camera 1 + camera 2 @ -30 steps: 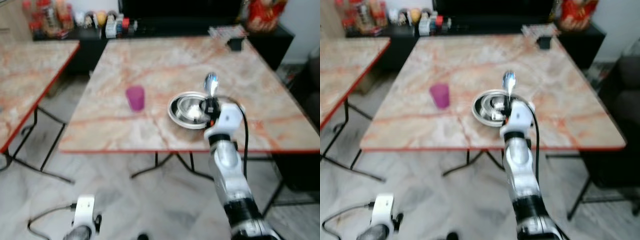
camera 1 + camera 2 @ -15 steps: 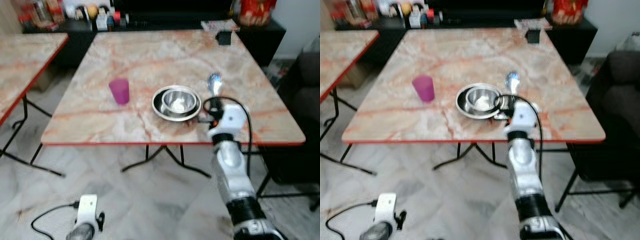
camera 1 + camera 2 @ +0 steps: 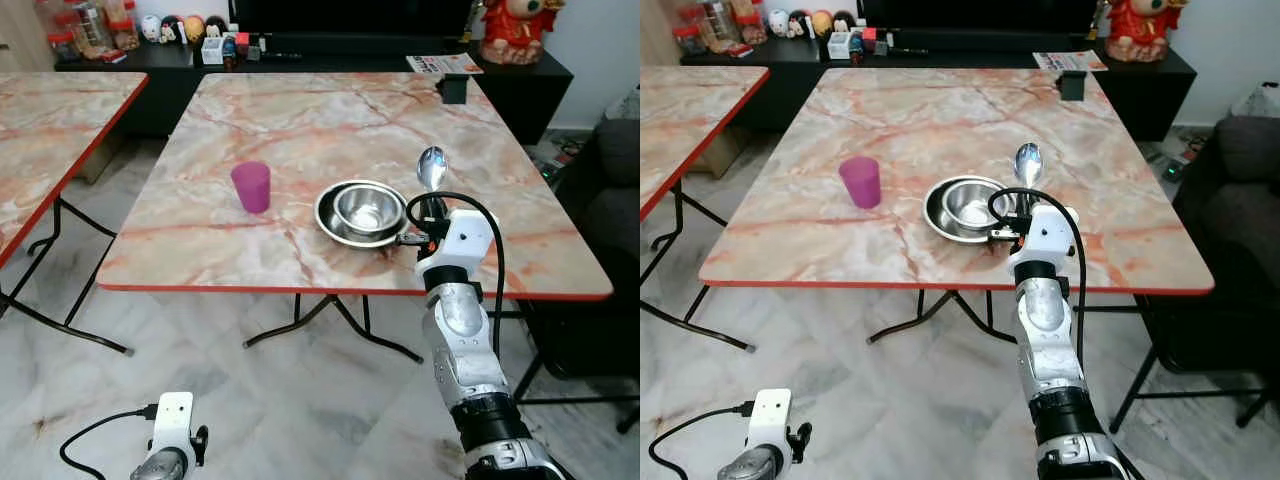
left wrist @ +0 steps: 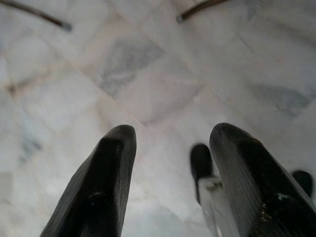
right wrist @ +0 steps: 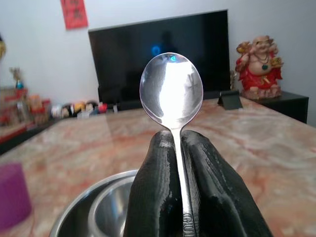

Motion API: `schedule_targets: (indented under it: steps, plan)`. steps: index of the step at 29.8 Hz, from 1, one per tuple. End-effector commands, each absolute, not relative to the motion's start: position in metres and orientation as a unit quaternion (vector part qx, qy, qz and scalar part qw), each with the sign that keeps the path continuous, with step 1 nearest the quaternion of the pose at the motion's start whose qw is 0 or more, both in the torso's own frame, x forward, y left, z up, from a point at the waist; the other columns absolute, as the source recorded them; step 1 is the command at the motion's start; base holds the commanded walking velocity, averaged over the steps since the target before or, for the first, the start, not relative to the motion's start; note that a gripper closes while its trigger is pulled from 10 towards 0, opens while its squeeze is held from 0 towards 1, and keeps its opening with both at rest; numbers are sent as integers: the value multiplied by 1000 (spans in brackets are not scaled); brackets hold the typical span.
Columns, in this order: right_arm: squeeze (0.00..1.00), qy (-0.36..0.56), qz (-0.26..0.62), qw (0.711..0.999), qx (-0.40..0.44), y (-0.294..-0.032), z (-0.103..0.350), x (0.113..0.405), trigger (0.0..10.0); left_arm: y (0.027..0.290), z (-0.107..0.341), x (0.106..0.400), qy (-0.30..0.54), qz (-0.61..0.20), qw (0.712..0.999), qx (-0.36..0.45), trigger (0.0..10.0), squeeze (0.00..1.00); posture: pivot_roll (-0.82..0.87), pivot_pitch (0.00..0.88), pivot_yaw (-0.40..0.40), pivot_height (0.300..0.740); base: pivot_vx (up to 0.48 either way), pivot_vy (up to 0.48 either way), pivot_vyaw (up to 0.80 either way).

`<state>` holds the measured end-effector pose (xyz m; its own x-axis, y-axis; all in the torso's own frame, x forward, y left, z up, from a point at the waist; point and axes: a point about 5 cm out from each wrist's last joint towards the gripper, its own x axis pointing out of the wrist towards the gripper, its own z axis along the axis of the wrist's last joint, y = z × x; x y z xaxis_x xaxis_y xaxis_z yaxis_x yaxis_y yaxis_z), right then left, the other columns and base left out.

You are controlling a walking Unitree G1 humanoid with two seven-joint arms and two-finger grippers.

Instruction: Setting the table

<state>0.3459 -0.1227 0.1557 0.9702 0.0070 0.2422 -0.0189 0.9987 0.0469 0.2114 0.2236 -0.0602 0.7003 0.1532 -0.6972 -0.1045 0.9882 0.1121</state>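
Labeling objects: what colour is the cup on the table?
Purple-pink cup, clearest in the left eye view.

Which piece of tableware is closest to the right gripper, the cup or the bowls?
The stacked steel bowls, just beside the right gripper holding the spoon. The purple cup stands farther off, beyond the bowls.

Silver right arm (image 3: 462, 350), white wrist housing, looping black cable, black fingers (image 5: 158, 197).

Square marble-pattern table with red edge (image 3: 300, 110): purple plastic cup (image 3: 251, 187), nested round steel bowls (image 3: 361, 212) near front edge, small black stand (image 3: 454, 90) and magazine (image 3: 445, 63) at far edge.
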Motion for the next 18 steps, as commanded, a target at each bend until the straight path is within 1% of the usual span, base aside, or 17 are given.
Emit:
schedule_targets:
  steps: [1, 16, 17, 18]
  plan:
    - [0, -121, -8, 992, 21, -134, 155, 346, 10000, 219, -59, 215, 375, 68, 924, 26, 10000, 0, 1, 119, -6, 740, 405, 0, 0]
    - [0, -117, -6, 993, 15, -133, 154, 347, 10000, 217, -59, 215, 375, 70, 924, 21, 10000, 0, 3, 118, -11, 740, 407, 0, 0]
    - [0, -117, -6, 993, 15, -133, 154, 347, 10000, 217, -59, 215, 374, 69, 924, 21, 10000, 0, 2, 116, -13, 740, 360, 0, 0]
    - [0, -113, -5, 994, 8, -133, 154, 348, 10000, 217, -59, 215, 374, 69, 925, 19, 10000, 0, 3, 116, -13, 740, 0, 0, 0]
